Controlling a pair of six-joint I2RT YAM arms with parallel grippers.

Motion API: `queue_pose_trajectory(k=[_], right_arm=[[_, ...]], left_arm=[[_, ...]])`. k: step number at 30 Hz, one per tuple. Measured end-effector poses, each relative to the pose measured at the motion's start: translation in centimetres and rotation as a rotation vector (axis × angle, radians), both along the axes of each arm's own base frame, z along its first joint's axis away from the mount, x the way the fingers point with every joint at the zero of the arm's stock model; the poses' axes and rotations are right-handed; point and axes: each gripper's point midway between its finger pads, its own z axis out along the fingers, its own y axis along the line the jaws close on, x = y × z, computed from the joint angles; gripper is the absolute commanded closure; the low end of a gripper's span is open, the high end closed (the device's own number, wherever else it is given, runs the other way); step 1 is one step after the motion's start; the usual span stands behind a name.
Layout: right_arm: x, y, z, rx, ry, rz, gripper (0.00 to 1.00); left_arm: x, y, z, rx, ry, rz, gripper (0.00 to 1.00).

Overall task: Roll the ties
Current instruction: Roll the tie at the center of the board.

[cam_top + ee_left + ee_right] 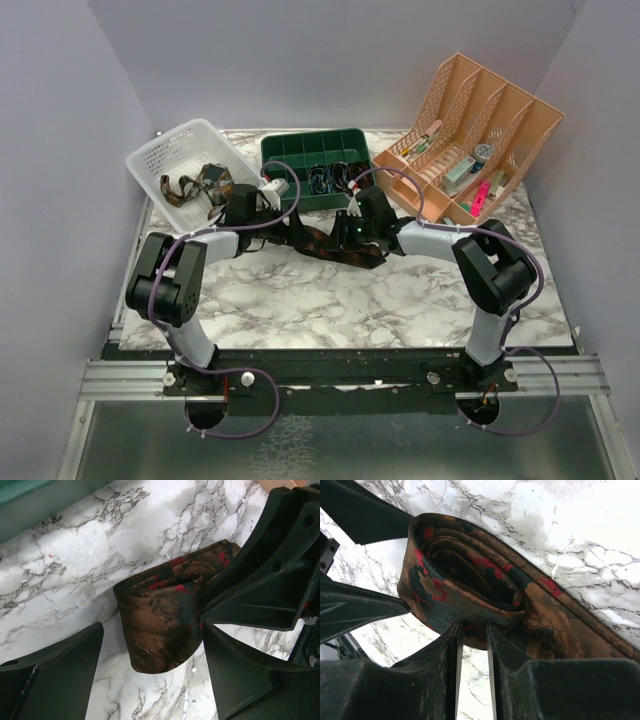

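Observation:
A dark brown tie (322, 244) with red flecks lies on the marble table (330, 300) between both arms, one end wound into a loose roll (470, 575). My right gripper (472, 626) is partly open at the roll's lower edge, fabric showing between its narrow fingers (449, 650); the unrolled tail (580, 625) runs off to the right. In the left wrist view the same roll (160, 625) stands on edge. My left gripper (150, 627) is open, its fingers wide on either side of the roll. In the top view the left gripper (298, 226) and the right gripper (346, 232) meet over the tie.
A tilted white basket (165, 160) at the back left holds more ties (200, 185). Behind the grippers stands a green compartment tray (300, 150), and a peach file organizer (500, 110) at the back right. The right gripper's black body (270, 570) crowds the left wrist view.

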Motion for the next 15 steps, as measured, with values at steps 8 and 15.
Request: queue_pose_trajectory(k=[8,15], right_arm=[[0.22,-0.22,-0.03,0.0,0.001,-0.007,0.68],[0.41,-0.41,-0.21,-0.003,0.004,-0.012,0.67]], left_arm=[[0.6,-0.38,0.44,-0.043,-0.01,-0.074,0.22],[0.16,-0.7,-0.3,-0.056,0.017,-0.107,0.27]])
